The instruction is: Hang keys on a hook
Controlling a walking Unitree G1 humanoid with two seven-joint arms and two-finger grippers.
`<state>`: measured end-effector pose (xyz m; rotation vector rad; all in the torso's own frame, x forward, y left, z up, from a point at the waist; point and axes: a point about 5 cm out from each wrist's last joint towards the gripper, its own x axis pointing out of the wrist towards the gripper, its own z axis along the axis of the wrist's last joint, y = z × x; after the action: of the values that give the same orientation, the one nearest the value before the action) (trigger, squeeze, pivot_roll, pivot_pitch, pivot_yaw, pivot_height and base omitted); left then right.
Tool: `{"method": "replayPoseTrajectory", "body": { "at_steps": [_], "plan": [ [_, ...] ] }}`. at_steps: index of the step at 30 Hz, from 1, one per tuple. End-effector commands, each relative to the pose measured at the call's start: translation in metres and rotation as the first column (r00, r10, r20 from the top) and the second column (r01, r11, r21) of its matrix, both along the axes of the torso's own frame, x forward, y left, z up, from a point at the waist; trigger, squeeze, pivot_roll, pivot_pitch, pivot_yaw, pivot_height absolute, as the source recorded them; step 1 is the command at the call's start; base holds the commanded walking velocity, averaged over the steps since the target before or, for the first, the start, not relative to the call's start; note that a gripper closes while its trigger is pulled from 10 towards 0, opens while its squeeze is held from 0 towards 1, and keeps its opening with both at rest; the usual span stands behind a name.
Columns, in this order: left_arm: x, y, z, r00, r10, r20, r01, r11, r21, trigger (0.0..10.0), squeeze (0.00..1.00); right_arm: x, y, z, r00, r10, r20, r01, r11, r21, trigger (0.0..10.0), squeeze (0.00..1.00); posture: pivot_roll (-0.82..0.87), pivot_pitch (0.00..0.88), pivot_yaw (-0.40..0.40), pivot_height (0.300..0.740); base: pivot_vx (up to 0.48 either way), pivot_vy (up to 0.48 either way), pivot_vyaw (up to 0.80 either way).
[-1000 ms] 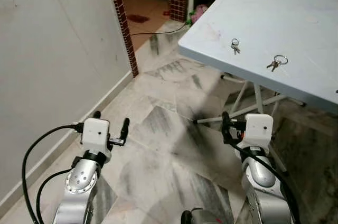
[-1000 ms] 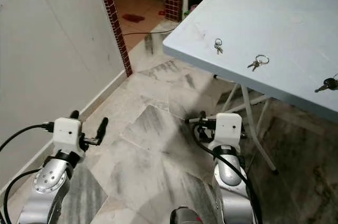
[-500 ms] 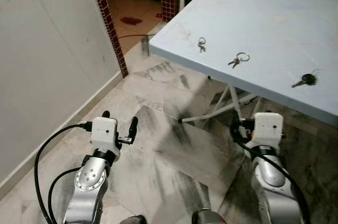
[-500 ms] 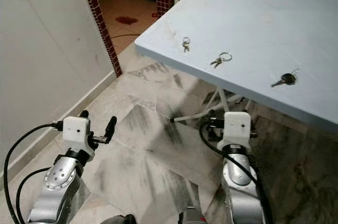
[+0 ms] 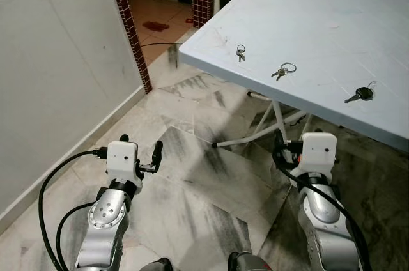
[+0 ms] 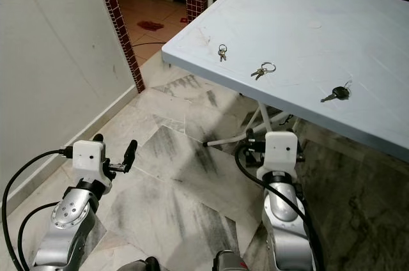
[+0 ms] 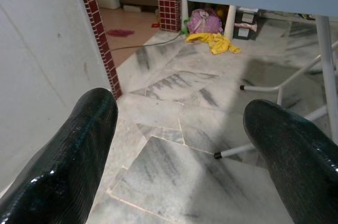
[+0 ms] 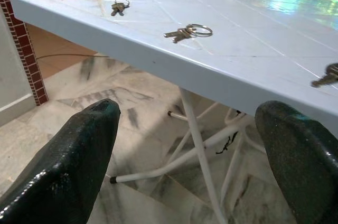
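While we stand on the grey marbled tile floor (image 5: 192, 175) before the pale blue folding plastic table (image 5: 319, 9), both our grippers are held at about the tabletop's height, short of the table's edge, because nothing is picked up yet. Our left gripper (image 5: 139, 149) has its 2 black fingers (image 7: 63, 155) spread wide with nothing between them, and it points at the floor and the dark red brick pillar (image 7: 95, 28). Our right gripper (image 8: 185, 155) is also wide open and empty, and it looks at the table's near edge from slightly above.

On the tabletop lie 3 sets of keys, well apart in a row: a small silver ring with keys (image 5: 241, 52) near the corner, a second silver ring with keys (image 5: 283, 70) in the middle, and a key with a black head (image 5: 360, 94) further to our right. We judge that they lie flat there to be grasped from above. We see no hook, and we can read no writing or brand.
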<state>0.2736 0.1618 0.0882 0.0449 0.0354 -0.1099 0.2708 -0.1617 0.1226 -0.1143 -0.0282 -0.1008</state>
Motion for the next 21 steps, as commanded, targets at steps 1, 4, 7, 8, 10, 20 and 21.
{"method": "replayPoseTrajectory", "body": {
  "at_steps": [1, 4, 7, 8, 10, 20, 21],
  "plan": [
    [0.002, 0.003, 0.000, 1.000, 0.005, 0.001, -0.005, 1.000, 0.001, 10.0, 0.00, -0.001, 0.001, 0.002, 1.000, 0.003, 0.013, -0.003, 1.000, 0.003, 10.0, 0.00, -0.12, 0.172, 0.020, 0.740, 0.000, 0.000, 0.00],
    [0.007, 0.008, 0.003, 1.000, 0.022, 0.011, -0.022, 1.000, -0.004, 10.0, 0.00, -0.001, 0.000, 0.001, 1.000, -0.002, 0.003, 0.002, 1.000, 0.009, 10.0, 0.00, -0.12, 0.173, 0.023, 0.740, 0.000, 0.000, -0.48],
    [0.011, 0.014, 0.005, 0.999, 0.045, 0.013, -0.045, 0.999, -0.017, 10.0, 0.00, -0.001, 0.001, 0.002, 1.000, -0.001, 0.004, 0.001, 1.000, 0.011, 10.0, 0.00, -0.12, 0.174, 0.024, 0.740, 0.000, 0.000, -0.79],
    [0.013, 0.017, 0.006, 0.998, 0.053, 0.015, -0.052, 0.998, -0.020, 10.0, 0.00, -0.001, 0.002, 0.002, 1.000, 0.001, 0.004, -0.001, 1.000, 0.011, 10.0, 0.00, -0.12, 0.176, 0.024, 0.740, 0.000, 0.000, -0.78],
    [0.016, 0.019, 0.008, 0.998, 0.059, 0.019, -0.059, 0.998, -0.024, 10.0, 0.00, -0.001, 0.002, 0.002, 1.000, 0.004, 0.006, -0.004, 1.000, 0.009, 10.0, 0.00, -0.12, 0.175, 0.024, 0.740, 0.000, 0.000, -0.78],
    [0.022, 0.023, 0.010, 0.998, 0.063, 0.020, -0.062, 0.998, -0.030, 10.0, 0.00, 0.000, 0.004, 0.002, 1.000, 0.007, 0.010, -0.007, 1.000, 0.014, 10.0, 0.00, -0.12, 0.172, 0.031, 0.740, 0.000, 0.000, -0.78],
    [0.022, 0.023, 0.010, 0.998, 0.063, 0.020, -0.062, 0.998, -0.030, 10.0, 0.00, 0.000, 0.004, 0.002, 1.000, 0.007, 0.010, -0.007, 1.000, 0.014, 10.0, 0.00, -0.12, 0.172, 0.031, 0.740, 0.000, 0.000, -0.78]
  ]
}}
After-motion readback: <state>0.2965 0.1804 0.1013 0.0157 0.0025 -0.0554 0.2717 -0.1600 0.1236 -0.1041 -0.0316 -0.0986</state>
